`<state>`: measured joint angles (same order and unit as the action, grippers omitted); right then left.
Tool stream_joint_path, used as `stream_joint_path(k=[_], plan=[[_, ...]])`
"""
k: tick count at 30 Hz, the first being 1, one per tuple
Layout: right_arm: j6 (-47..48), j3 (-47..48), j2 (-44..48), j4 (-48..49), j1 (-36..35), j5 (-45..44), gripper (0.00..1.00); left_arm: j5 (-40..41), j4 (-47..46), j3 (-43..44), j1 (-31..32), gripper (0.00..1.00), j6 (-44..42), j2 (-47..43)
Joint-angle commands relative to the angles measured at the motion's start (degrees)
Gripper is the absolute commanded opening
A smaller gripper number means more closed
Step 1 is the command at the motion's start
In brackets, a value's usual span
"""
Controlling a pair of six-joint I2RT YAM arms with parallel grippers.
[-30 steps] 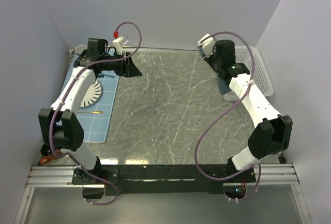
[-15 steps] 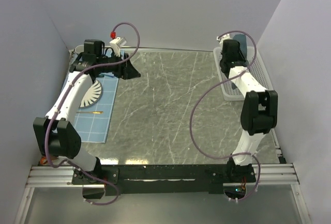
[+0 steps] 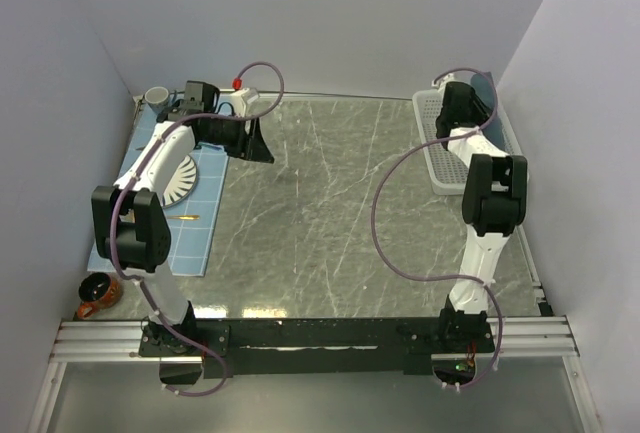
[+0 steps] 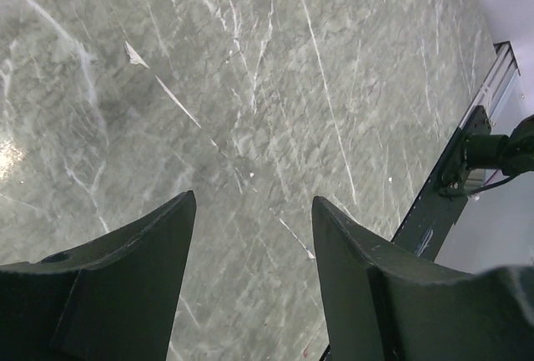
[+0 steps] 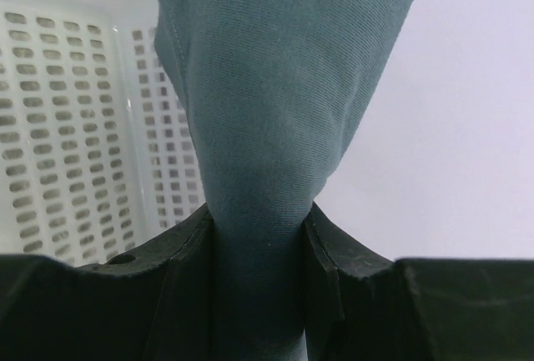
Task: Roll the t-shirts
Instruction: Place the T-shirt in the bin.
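In the right wrist view a slate-blue t-shirt (image 5: 267,86) rises as a bunched fold from between my right gripper's (image 5: 259,221) jaws, which are shut on it. Behind it is the white perforated basket (image 5: 67,127). From above, the right gripper (image 3: 460,105) is over the far end of that basket (image 3: 432,158) at the back right corner, with a bit of dark blue cloth (image 3: 485,86) beside it. My left gripper (image 3: 260,141) hangs at the back left of the marble table (image 3: 330,213). Its jaws (image 4: 254,203) are open with only tabletop between them.
A light blue gridded placemat (image 3: 190,238) lies along the left edge with a striped plate (image 3: 182,181) and a thin gold stick (image 3: 187,217) on it. A grey mug (image 3: 157,96) stands at the back left corner, a brown cup (image 3: 97,295) at the front left.
The right arm has swung from the table's right side back to the far end of the basket and now stands stretched out. The left gripper has dropped slightly lower.
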<state>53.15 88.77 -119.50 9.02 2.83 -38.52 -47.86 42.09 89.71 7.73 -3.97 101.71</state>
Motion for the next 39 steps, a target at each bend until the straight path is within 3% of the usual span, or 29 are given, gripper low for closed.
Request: stream_joint_path(k=[1,14,21,39], plan=[[5.91,3.33,-2.92,6.54,-0.63,-2.0,0.0,-0.83,3.61,5.03,-0.17,0.63,-2.89,1.73],[12.69,5.09,-9.16,7.95,-0.28,-2.17,0.0,-0.57,8.88,9.95,-0.78,0.63,-5.17,7.62],[6.8,18.44,-16.98,-2.51,0.95,-4.81,0.0,0.13,8.72,12.07,-1.13,0.64,-4.47,9.03],[8.82,16.16,-19.45,-4.88,3.41,-5.95,0.0,1.45,8.1,14.26,-1.13,0.64,-3.94,12.02]])
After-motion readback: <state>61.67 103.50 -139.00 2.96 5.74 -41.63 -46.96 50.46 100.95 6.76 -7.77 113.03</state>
